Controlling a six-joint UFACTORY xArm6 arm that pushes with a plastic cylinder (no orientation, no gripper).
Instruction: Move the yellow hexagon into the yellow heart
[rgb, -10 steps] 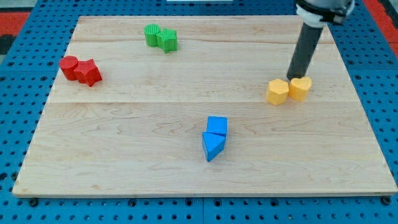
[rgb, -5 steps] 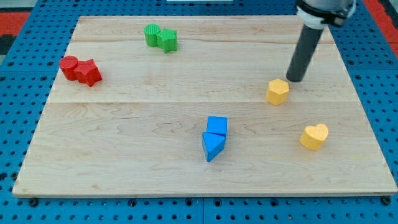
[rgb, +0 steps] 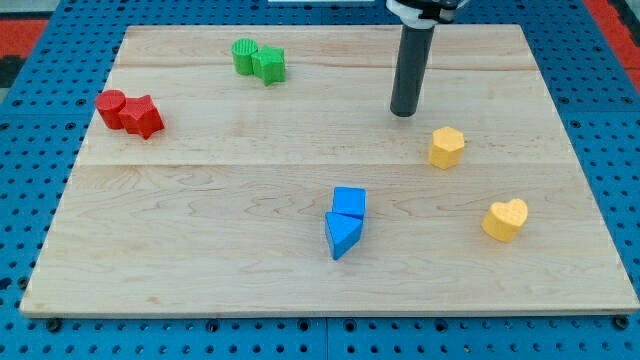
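Far left: red cylinder (rgb: 110, 103) touching a red star-ish block (rgb: 142, 116). Top, left of centre: 2 green blocks (rgb: 258, 59) touching. Mid-bottom: blue cube (rgb: 349, 201) against blue triangle (rgb: 341, 235). My tip (rgb: 403, 113) is a bare rod w/ no jaws, holding nothing, near & up-left of yellow hexagon (rgb: 447, 147), not touching. Yellow heart (rgb: 505, 219) sits apart, down-right of the hexagon, on the wooden board (rgb: 200, 240).

Pale, smooth wooden board (rgb: 250, 200), visible grain
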